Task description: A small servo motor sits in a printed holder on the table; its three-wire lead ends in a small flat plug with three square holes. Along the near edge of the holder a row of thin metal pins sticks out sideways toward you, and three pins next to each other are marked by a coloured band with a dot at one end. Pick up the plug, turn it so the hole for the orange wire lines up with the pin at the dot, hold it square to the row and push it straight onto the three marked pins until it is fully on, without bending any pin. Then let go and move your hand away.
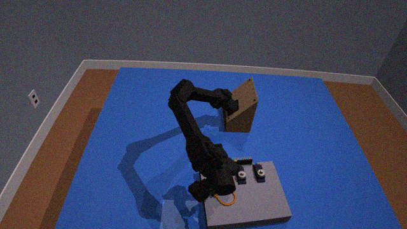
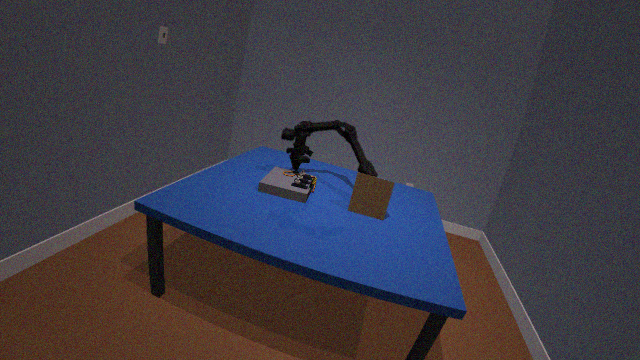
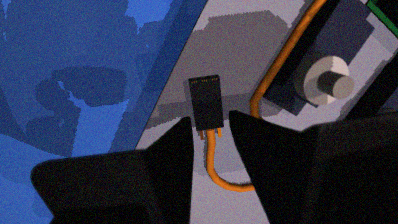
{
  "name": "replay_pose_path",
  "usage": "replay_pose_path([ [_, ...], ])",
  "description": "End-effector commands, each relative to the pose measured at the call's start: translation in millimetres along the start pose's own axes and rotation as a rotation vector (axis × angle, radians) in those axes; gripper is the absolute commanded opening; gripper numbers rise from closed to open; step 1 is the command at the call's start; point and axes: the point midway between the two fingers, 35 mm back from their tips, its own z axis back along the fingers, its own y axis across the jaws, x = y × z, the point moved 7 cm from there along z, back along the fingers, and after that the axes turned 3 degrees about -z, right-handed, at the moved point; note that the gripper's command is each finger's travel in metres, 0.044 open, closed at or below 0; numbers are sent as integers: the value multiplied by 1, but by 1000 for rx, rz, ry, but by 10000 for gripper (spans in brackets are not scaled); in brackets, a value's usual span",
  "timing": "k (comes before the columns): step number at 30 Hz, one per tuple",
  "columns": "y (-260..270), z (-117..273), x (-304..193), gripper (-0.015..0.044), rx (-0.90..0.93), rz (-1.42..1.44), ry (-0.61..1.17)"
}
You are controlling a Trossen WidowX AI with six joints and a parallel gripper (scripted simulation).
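Observation:
The black plug (image 3: pixel 205 97) lies on the grey holder (image 1: pixel 254 205) (image 2: pixel 280 187) (image 3: pixel 235 27), its end with the holes facing away from my gripper in the wrist view. Its orange lead (image 1: pixel 227 204) (image 3: pixel 210 157) runs toward my gripper, then loops round to the right. My gripper (image 3: pixel 210 120) (image 2: pixel 296 170) is partly open, fingertips on either side of the plug's wire end, with gaps showing on both sides. The arm hides the plug in the top view. The pin row (image 1: pixel 243 158) runs along the holder's edge nearest the arm base; a bit of yellow shows at its left, partly hidden. The dot cannot be made out.
Dark servos with pale round horns (image 1: pixel 261 172) (image 3: pixel 327 80) stand on the holder near the pin row, right of the gripper. A brown wedge-shaped block (image 1: pixel 241 116) (image 2: pixel 371 196) stands on the blue table (image 1: pixel 302 127) (image 2: pixel 280 225) by the arm base.

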Motion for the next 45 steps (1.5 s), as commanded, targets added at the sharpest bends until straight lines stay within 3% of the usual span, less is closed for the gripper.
replay_pose_path([
  [1, -1, -3, -1, 115, 6, 6, 2],
  [10, -1, -14, -1, 115, 7, 6, 2],
  [13, -1, -14, -1, 36, 7, 6, 2],
  [19, -1, -13, -1, 0, 7, 6, 2],
  [32, -1, 43, -1, 0, 4, 7, 3],
  [45, -25, 51, 5, 0, 0, 299, 10],
])
